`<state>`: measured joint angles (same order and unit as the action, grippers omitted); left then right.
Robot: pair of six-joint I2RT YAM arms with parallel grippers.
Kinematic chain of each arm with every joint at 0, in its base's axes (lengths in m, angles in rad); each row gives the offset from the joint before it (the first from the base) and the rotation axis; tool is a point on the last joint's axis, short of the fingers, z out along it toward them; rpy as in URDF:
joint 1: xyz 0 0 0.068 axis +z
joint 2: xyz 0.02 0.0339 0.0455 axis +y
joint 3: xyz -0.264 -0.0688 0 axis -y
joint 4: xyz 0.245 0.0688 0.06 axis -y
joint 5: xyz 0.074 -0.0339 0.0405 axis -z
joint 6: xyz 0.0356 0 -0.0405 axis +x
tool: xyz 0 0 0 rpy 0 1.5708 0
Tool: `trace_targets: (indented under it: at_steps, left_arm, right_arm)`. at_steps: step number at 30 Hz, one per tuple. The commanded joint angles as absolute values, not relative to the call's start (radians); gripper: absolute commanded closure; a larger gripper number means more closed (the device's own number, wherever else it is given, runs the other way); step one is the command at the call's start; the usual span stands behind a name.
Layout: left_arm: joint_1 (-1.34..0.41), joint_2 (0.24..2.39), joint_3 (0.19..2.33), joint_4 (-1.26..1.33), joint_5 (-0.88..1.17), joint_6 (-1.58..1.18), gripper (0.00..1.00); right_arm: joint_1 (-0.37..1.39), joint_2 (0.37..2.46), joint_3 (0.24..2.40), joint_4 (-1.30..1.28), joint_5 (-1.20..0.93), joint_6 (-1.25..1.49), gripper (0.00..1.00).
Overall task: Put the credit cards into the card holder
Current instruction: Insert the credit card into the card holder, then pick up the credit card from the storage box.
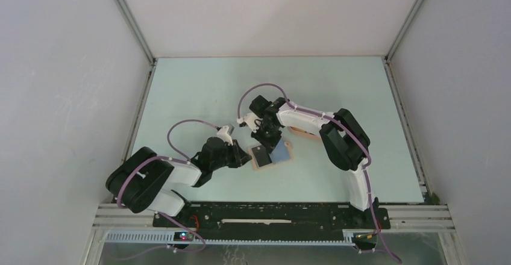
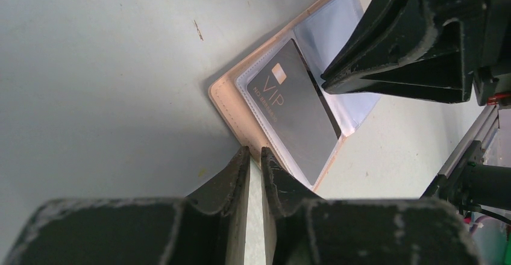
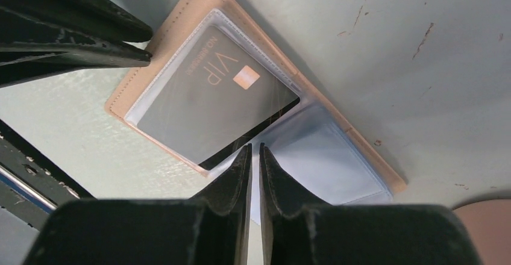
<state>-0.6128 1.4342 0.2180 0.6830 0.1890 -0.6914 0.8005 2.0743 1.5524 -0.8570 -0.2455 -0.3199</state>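
Starting at your right gripper (image 3: 253, 149): jaws nearly together with only a thin slit, tips on the spine-side edge of the black VIP card (image 3: 211, 105). Cannot tell if it pinches anything or just nudges. The card sits in the clear sleeve on one half of the open card holder (image 3: 178, 33). The holder lies flat on the table (image 3: 422, 66), mid-table between both arms. The card looks nearly seated, so this reads as the final push. Run the tips low and flat and push slowly toward the outer cover edge, so the card doesn't buckle or ride over the sleeve lip. Your left gripper (image 2: 254, 152) also shows a thin slit, tips at the tan cover edge opposite. Cannot tell whether it grips that edge or only braces it. Use it as the backstop so the holder won't slide. The empty sleeve (image 3: 337, 162) on the other half is likely next.
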Motion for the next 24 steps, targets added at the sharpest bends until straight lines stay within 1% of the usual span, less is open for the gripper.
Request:
trace_targets:
  at_steps: [1, 7, 16, 21, 24]
  left_arm:
    - [-0.614, 1.436, 0.212, 0.582, 0.182, -0.667, 0.82]
    - [-0.614, 1.433, 0.213, 0.581, 0.186, -0.67, 0.82]
    - [-0.614, 1.436, 0.214, 0.588, 0.196, -0.672, 0.81]
    - [-0.614, 1.432, 0.213, 0.589, 0.193, -0.673, 0.81]
    - [-0.614, 1.401, 0.206, 0.582, 0.18, -0.675, 0.79]
  right_arm:
    - [0.811, 2.103, 1.58, -0.882, -0.213, -0.339, 0.84]
    - [0.818, 2.133, 1.583, -0.889, -0.223, -0.331, 0.82]
    - [0.815, 2.134, 1.599, -0.906, -0.359, -0.3, 0.75]
    - [0.79, 2.136, 1.603, -0.911, -0.385, -0.294, 0.75]
    - [0.772, 2.099, 1.6, -0.911, -0.366, -0.308, 0.74]
